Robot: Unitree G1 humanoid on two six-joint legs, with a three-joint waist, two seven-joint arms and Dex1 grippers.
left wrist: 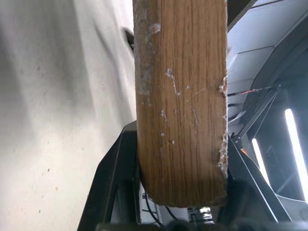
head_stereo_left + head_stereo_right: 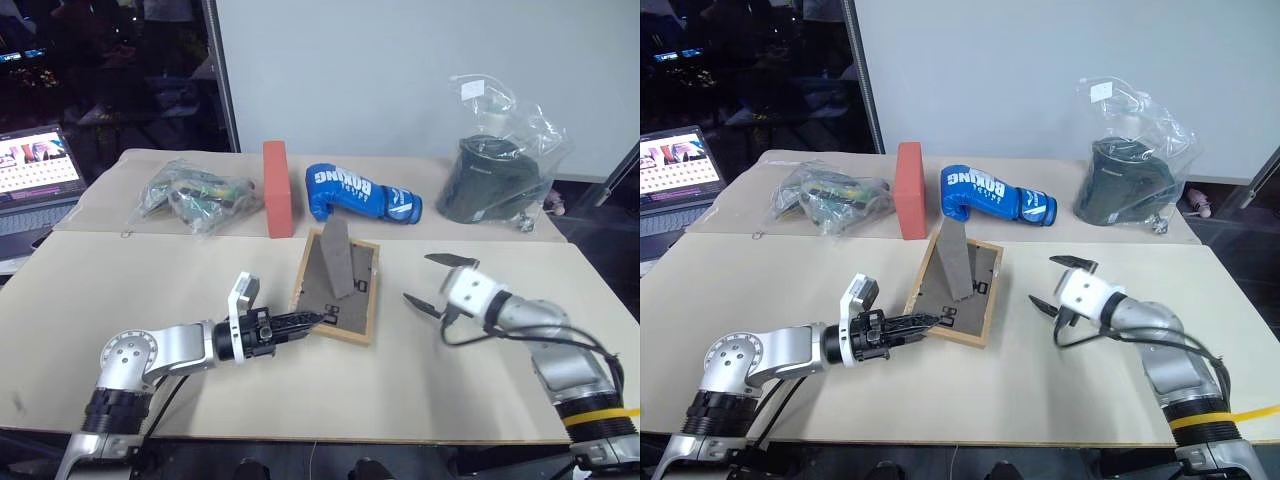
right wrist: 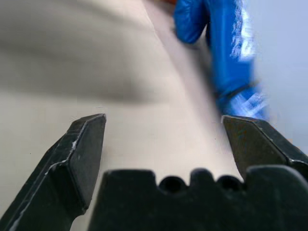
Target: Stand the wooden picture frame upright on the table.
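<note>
Picture frame point(image 2: 337, 289) is held back-up over the middle of the worktop point(image 2: 150, 290), its stand sticking up. Left jaws point(image 2: 318, 319) pinch its near edge. Right jaws point(image 2: 434, 281) are spread wide, near its right side, touching nothing.

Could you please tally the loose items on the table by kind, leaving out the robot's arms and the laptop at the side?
Wooden picture frame: 1
Red-orange block: 1
Blue boxing glove: 1
Clear plastic bags with contents: 2, one with greenish items, one with a dark object
Total: 5
</note>
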